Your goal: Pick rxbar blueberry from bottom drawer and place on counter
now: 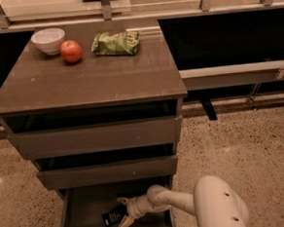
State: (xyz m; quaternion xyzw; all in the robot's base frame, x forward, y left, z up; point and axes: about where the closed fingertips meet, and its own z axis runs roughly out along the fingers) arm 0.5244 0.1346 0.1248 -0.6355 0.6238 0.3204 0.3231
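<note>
Dark blue-black in its wrapper, the bar (113, 217) lies flat on the floor of the bottom drawer (88, 209), which stands pulled out beneath the two upper drawers (97, 137). It sits a little askew, toward the middle of the drawer. The pincer (123, 213) reaches in low from the right on its pale arm (172, 199). It is released, its two fingers spread wide, one above and one below the bar's near end, so nothing is gripped yet. The step in hand looks like the grasp itself. To do it well, the fingers should slide further along the bar so they close across its narrow width near the middle. A pinch on the end alone would let a thin, slick wrapper twist or slip out. The squeeze should be firm but slow, since the bar may skate across the drawer floor if one finger meets it first. The lift then calls for a backward draw, clear of the drawer front above, before any rise. Up on the surface (90, 75), the bowl (48, 40), apple (71, 51) and chip bag (116, 42) sit along the far edge. The near half looks the safest spot to set the bar down.
</note>
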